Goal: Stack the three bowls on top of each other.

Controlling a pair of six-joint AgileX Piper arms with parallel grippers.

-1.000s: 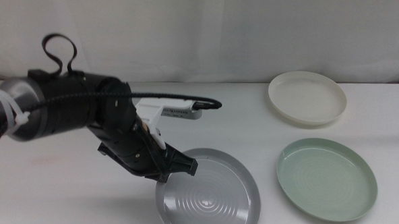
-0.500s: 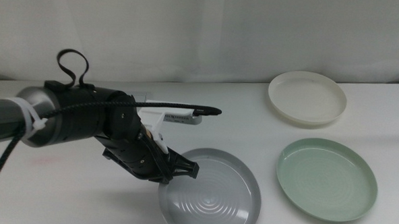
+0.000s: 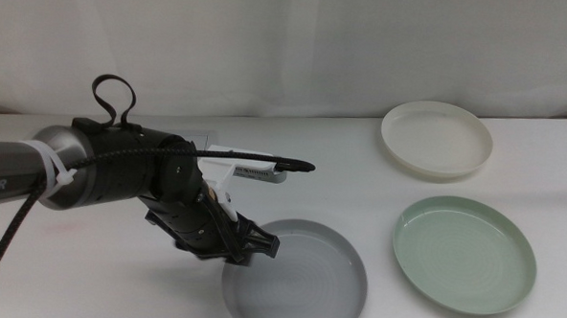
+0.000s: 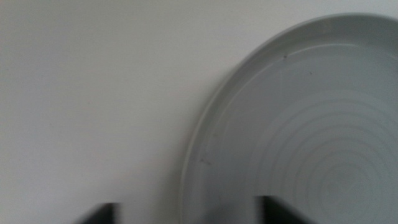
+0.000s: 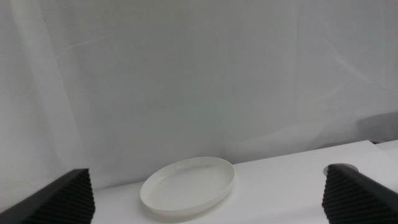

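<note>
The left claw (image 3: 253, 244) straddles the grey bowl (image 3: 302, 284)'s rim, jaws spread, ready to pinch; the right claw (image 5: 211, 193) waits, spread.

left arm reaching in low, left hand (image 3: 251, 246) spread, right hand (image 5: 205, 199) spread
</note>
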